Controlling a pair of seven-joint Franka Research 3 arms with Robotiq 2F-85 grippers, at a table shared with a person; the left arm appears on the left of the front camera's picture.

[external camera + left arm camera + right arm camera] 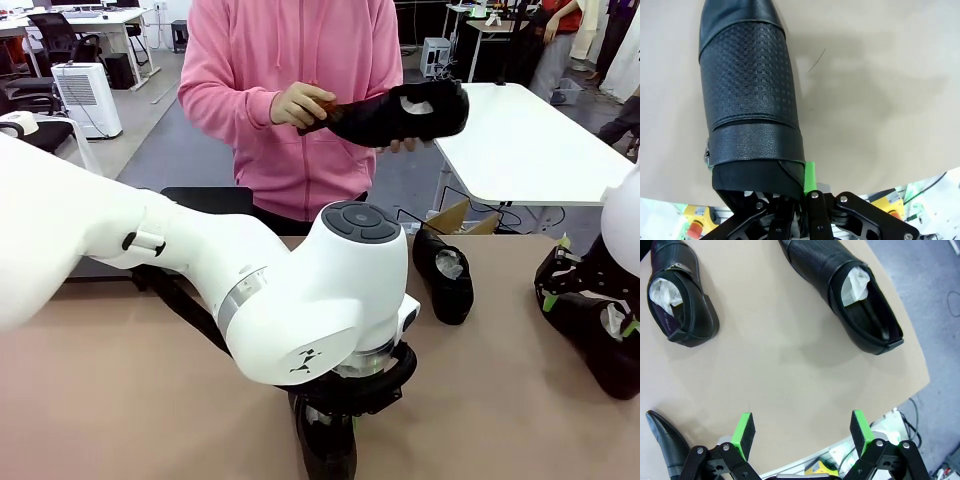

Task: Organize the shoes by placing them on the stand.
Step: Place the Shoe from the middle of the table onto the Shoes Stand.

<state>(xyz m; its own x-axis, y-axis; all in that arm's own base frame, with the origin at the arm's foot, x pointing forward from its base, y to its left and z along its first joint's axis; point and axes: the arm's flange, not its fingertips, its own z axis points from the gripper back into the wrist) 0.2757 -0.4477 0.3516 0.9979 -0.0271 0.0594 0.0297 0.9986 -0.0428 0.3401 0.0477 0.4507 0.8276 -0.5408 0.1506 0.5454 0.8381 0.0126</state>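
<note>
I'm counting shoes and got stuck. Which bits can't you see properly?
Left wrist view: the shoe in the left hand loses its toe at the top edge.
Front view: the white arm hides most of that shoe.
Right wrist view: the right hand and bottom edge hide a corner shoe.

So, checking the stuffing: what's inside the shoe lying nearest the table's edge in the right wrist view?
Crumpled white paper sits in the shoe toward its toe; the dark insole lies bare to the heel. How far the paper fills the toe is hidden by the upper.
</note>
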